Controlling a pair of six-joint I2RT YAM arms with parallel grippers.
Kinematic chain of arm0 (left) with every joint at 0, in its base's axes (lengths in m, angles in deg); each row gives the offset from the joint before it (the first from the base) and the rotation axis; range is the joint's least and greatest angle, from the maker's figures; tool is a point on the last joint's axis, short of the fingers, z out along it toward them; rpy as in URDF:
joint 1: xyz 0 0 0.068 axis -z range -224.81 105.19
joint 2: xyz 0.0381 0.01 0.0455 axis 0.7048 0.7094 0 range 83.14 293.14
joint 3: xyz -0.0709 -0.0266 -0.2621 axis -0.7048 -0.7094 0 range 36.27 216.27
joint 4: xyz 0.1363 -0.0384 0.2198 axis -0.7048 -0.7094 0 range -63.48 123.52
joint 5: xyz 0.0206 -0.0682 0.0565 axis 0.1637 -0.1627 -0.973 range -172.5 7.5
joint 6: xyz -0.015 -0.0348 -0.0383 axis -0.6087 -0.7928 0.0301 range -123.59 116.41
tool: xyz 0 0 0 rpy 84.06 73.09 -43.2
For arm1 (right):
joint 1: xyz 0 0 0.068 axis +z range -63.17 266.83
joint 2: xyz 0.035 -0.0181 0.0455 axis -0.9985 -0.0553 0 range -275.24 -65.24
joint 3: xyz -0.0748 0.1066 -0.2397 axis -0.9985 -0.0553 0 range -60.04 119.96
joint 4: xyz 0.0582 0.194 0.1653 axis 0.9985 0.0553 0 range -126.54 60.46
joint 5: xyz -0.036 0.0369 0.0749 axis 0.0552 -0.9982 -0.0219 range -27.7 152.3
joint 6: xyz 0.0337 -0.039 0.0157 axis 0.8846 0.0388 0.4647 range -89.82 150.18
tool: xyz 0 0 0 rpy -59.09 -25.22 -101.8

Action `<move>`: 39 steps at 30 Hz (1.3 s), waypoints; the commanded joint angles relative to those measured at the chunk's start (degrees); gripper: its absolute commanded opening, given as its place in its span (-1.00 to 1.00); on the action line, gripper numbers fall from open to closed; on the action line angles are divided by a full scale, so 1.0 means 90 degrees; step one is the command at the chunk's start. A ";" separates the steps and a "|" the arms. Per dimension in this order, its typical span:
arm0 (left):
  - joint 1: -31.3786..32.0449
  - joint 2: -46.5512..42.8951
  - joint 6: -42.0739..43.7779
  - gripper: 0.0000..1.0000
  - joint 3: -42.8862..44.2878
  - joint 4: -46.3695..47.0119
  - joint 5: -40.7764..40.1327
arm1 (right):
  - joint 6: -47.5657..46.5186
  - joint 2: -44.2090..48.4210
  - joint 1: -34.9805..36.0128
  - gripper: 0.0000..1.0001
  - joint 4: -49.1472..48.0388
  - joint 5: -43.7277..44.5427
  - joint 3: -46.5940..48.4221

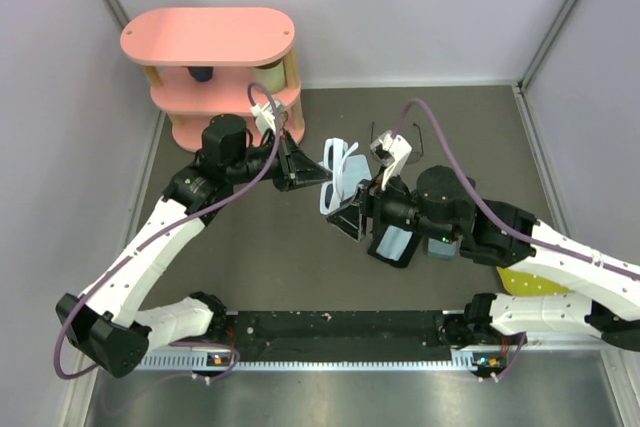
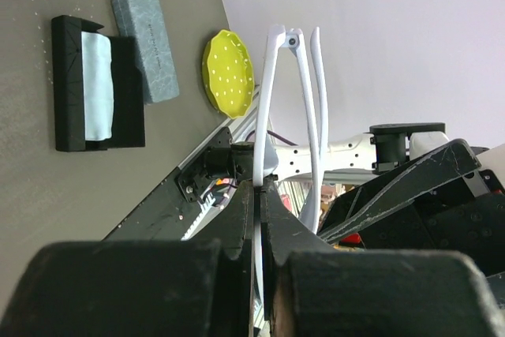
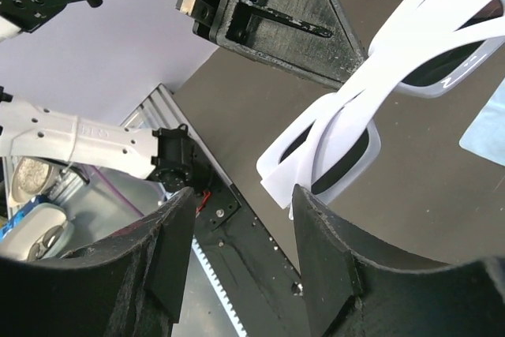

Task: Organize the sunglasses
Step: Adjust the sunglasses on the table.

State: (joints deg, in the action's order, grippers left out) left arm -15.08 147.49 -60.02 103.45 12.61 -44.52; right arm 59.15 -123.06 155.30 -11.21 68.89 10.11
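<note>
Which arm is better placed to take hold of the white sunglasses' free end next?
Right, probably. The right fingers are open just at the free lens end of the white sunglasses, while the left fingers are shut on them and busy holding.

Expect bright, even, diffuse light in all three views; shadows on the table (image 1: 300, 267) are soft and faint. Your wrist views blur the near fingers (image 2: 118, 290) (the left wrist most), while the white sunglasses (image 3: 371, 76) read sharp, slightly overexposed.

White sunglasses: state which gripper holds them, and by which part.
The left gripper clamps the white sunglasses by the bridge; the right gripper sits open near them.
</note>
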 commanded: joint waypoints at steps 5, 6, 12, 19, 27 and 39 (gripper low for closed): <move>-0.0101 -0.0051 -0.0079 -1.00 0.0114 0.0165 0.0068 | -0.0113 0.0116 0.0029 0.04 0.0009 0.0956 0.0067; -0.0111 -0.0042 -0.0059 -1.00 0.0095 0.0155 0.0087 | -0.0133 0.0164 0.0029 0.04 0.0009 0.1199 0.0057; -0.0160 -0.0071 -0.0078 -1.00 0.0075 0.0184 0.0165 | -0.0358 0.0136 0.0020 -0.02 0.0048 0.1027 0.0067; -0.0169 -0.0032 -0.0088 -1.00 0.0134 0.0194 0.0194 | -0.0309 -0.0216 0.0029 -0.14 0.0067 0.0557 0.0164; -0.0228 -0.0071 0.0174 -1.00 0.0065 0.0116 0.0194 | -0.0123 -0.0245 0.0029 -0.78 0.0067 0.1015 0.0242; -0.0228 -0.0217 0.1259 -1.00 -0.0364 -0.0108 0.0458 | -0.0552 -0.0030 0.0029 -0.51 0.0087 0.1689 0.0925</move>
State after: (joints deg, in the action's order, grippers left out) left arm -17.44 147.47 -53.92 101.31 12.44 -43.74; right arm 56.68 -125.51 155.36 -7.08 78.75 13.08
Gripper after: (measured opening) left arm 0.023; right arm 0.194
